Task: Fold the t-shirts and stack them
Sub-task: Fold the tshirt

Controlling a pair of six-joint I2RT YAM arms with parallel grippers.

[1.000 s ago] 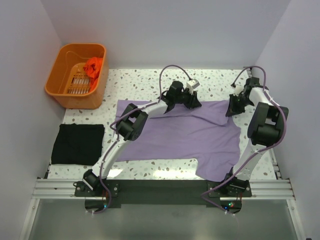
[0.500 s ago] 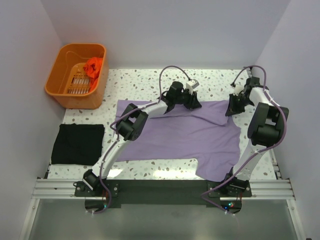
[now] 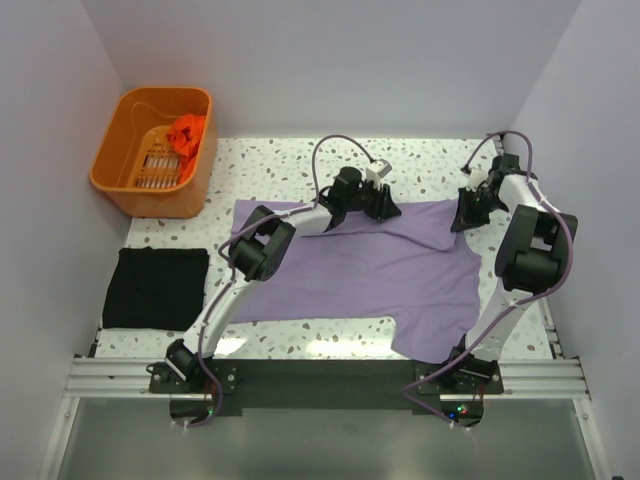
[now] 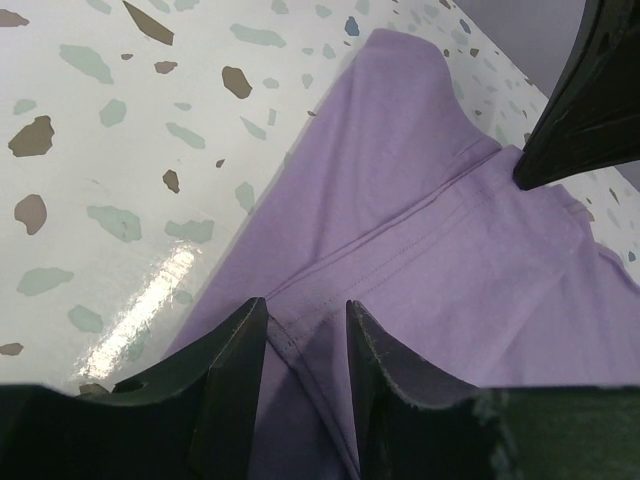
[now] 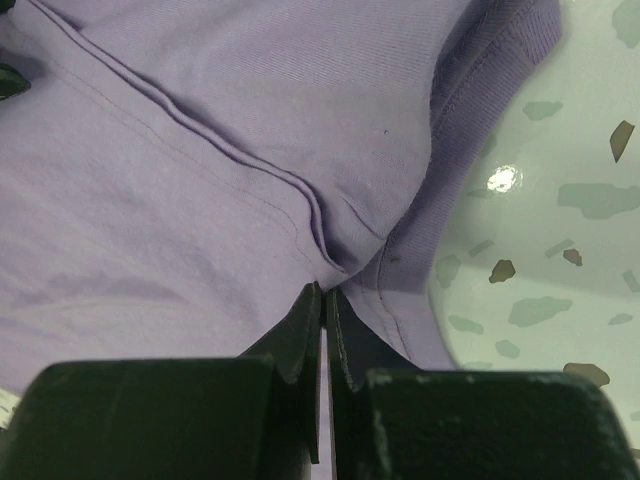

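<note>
Right claw [image 5: 325,292] clamps a fold of the lilac t-shirt [image 3: 370,270]; left claw [image 4: 302,310], parted, straddles its seam, bases cropped.

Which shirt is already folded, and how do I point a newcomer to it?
Find the orange basket in the far-left corner of the table, then come down the left side toward the near edge. The black t-shirt lies there. Unlike the lilac t-shirt spread mid-table and the orange-red t-shirt crumpled in the basket, it is a neat folded rectangle.

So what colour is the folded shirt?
The folded cloth t-shirt is black, clearest in the top external view.
</note>
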